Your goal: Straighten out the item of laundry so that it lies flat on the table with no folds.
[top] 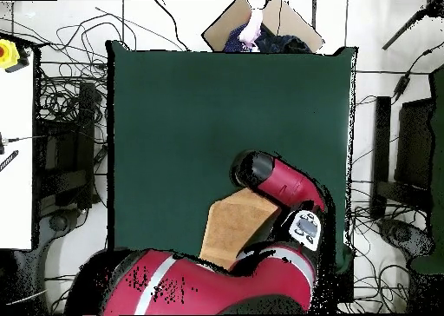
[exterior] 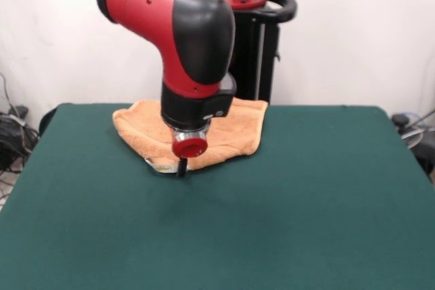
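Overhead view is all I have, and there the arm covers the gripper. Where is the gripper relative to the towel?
Observer: In the front view the gripper is low, right at the towel's edge that is nearest to that camera.
Operator: Is the towel flat at that place?
Observer: No. It looks doubled over with rounded folds, and a white label peeks out underneath, just beside the gripper.
Operator: Does any part of the towel hang off the table?
Observer: None that the front view shows. What is visible lies on the green table, close to its far edge in that view.
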Robot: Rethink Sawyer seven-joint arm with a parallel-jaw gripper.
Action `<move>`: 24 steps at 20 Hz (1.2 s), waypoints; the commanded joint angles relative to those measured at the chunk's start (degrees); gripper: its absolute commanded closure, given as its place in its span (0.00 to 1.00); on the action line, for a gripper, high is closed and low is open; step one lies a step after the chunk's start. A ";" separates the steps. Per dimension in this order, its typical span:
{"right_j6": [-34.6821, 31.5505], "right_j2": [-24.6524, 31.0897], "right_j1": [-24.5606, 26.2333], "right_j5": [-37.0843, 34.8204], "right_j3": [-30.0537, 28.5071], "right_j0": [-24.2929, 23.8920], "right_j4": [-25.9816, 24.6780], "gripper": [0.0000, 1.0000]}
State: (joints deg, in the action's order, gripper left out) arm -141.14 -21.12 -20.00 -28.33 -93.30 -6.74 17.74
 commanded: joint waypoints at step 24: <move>-8.06 -5.75 13.70 0.48 9.40 5.69 0.54 0.00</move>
State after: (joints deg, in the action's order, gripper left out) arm -141.14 -29.41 -9.12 -28.34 -88.04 -0.74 17.79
